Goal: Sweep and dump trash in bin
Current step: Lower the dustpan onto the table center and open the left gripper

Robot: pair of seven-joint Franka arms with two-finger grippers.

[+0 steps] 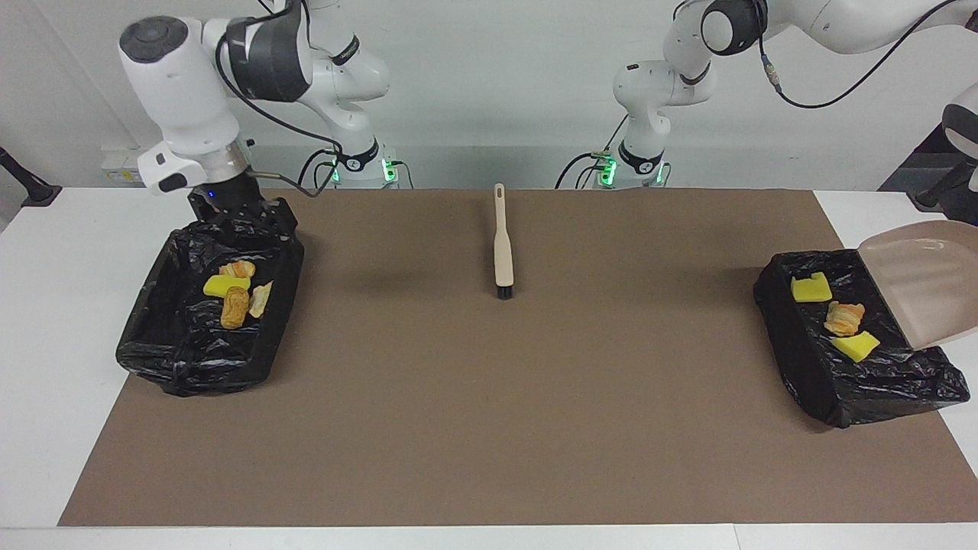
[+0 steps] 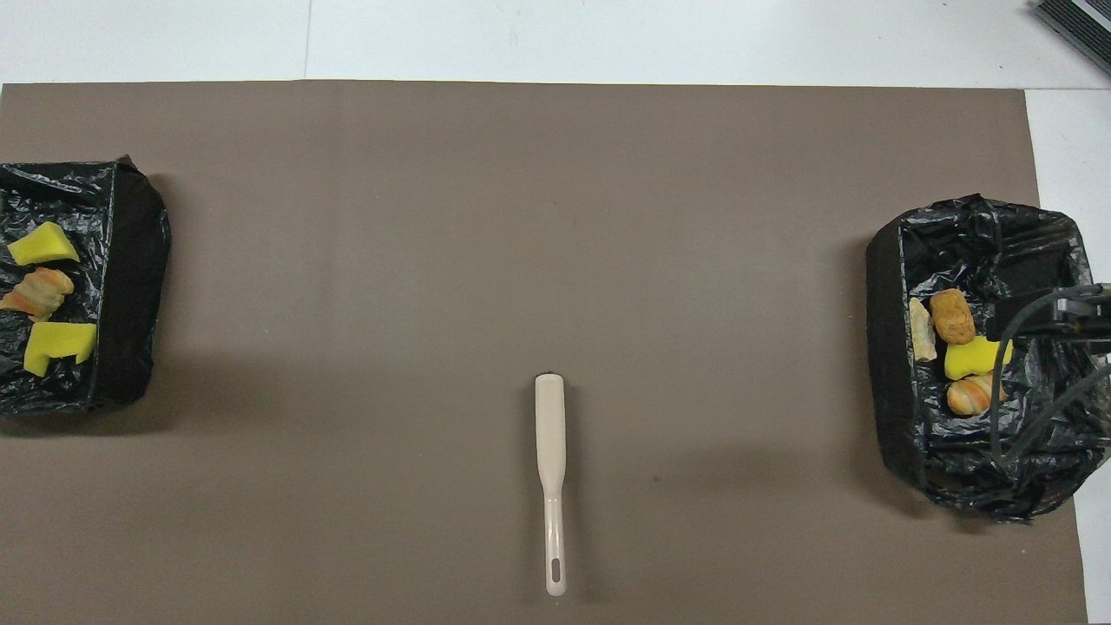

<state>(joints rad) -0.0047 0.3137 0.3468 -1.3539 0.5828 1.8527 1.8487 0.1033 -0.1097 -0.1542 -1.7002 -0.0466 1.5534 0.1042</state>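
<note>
Trash lies in two bins lined with black bags, one at each end of the table (image 1: 489, 428).

In the bin at the left arm's end (image 1: 802, 367) are three scraps: a blocky yellow sponge chunk (image 1: 811, 289), an orange-brown striped croissant-like bread piece (image 1: 843, 318) and a wedge-shaped yellow sponge chunk (image 1: 855, 345). The three lie in a row, the blocky chunk nearest to the robots.

In the bin at the right arm's end (image 1: 191, 367) are a rounded yellow sponge piece (image 1: 225, 286), a brown bread roll (image 1: 234, 306), a small striped bread piece (image 1: 240, 268) and a pale bread scrap (image 1: 260, 299), all bunched close together.

A beige dustpan (image 1: 924, 286) hangs steeply tilted over the outer edge of the left-end bin, its pan bare. The left gripper is out of sight and closed on the dustpan.

The right gripper (image 1: 229, 208) hangs high over the middle of the right-end bin, jaws apart and holding nothing.

A beige brush (image 1: 502, 244) lies on the brown mat (image 1: 489, 367) between the bins, bristle end away from the robots.
</note>
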